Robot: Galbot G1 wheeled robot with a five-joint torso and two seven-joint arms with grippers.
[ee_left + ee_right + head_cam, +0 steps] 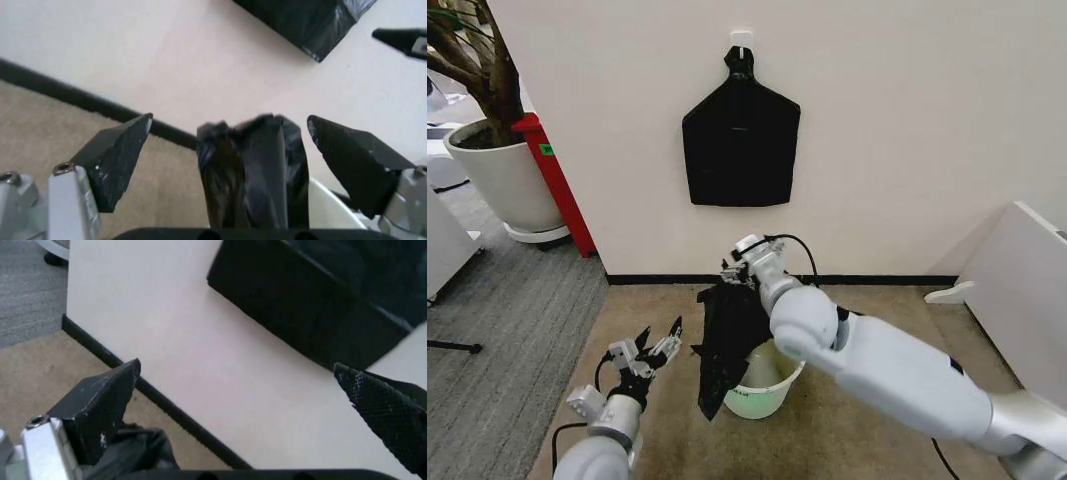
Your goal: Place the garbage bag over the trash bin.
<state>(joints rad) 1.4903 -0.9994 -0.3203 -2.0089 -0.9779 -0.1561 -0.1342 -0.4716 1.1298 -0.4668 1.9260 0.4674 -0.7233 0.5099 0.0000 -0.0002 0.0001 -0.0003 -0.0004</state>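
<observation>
A: What is nearest the robot?
B: The left gripper (pixel 655 342) hovers low over the carpet, left of the bin (pixel 762 385). Its fingers are spread, nothing between them. In the left wrist view the bag (pixel 253 170) stands ahead of the gap, apart from both fingers.

A: And the right arm?
B: It reaches across above the bin. The right gripper (pixel 735 268) sits at the top of the bag (pixel 727 345). In the right wrist view its fingers (pixel 100 405) stand wide apart, with black film bunched just below one of them. The film is not held by the gripper.

A: Where is the bag?
B: It stands as a crumpled column below the open right gripper, over the left part of the bin rim, its lower tip outside the bin and near the carpet. The mouth is not spread around the rim.

A: Handling properties?
B: Judged light, limp and slippery, and easily torn. Best hold is probably the upper hem, at two opposite points, so the mouth opens.

A: Bin contents?
B: The visible interior appears bare; the bag and arm hide the rest.

A: Beyond that?
B: A flat black bundle (pixel 741 135) hangs on the wall (pixel 907 130). A plant pot (pixel 502 175) stands at far left.
</observation>
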